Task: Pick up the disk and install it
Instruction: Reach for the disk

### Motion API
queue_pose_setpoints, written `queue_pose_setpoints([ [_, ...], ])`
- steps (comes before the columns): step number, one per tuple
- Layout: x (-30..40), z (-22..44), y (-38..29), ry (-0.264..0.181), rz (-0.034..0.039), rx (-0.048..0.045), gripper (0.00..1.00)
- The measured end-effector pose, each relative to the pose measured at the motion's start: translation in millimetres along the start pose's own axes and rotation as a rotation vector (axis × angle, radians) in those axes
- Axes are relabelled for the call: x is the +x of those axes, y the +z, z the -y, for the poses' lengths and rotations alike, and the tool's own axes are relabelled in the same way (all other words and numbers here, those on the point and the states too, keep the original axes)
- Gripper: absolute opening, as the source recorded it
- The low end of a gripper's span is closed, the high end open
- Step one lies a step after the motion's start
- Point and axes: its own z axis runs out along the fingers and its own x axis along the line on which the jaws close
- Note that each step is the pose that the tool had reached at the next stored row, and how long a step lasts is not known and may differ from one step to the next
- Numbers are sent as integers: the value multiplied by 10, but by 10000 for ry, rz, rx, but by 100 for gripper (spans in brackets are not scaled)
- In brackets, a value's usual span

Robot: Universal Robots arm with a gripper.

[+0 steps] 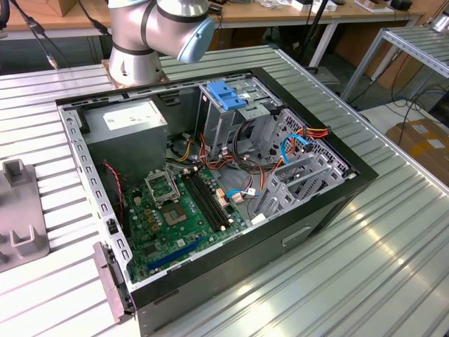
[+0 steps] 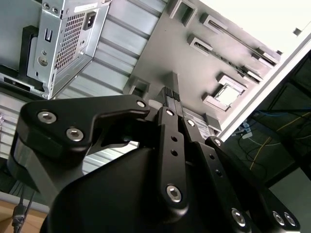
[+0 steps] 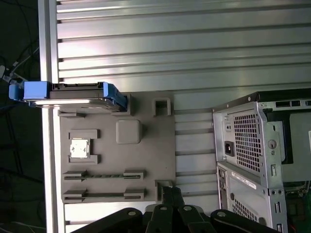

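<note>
The disk (image 3: pixel 68 94), a flat grey drive with bright blue rails, stands on edge in a slot at the end of a grey holder plate (image 3: pixel 146 145) in the first wrist view. My gripper (image 3: pixel 171 193) hovers over the opposite end of that plate, well apart from the disk. Its fingers are shut together with nothing between them, as the second wrist view also shows of the gripper (image 2: pixel 170 94). The open computer case (image 1: pixel 210 175) lies on its side in the exterior view, with a metal drive cage (image 1: pixel 231 119) inside.
The holder plate (image 1: pixel 21 210) lies on the ribbed metal table (image 1: pixel 365 267) at the exterior view's left. The case's rear panel (image 3: pixel 252 145) is close beside the plate. A blue bracket (image 1: pixel 228 95) tops the cage. Cables and a motherboard (image 1: pixel 182 217) fill the case. The arm's base (image 1: pixel 140 49) stands behind it.
</note>
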Motion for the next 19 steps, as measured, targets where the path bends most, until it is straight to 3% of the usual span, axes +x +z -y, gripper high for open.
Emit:
queue_pose_setpoints([
  [19,89,6,1,0,1,0,10],
])
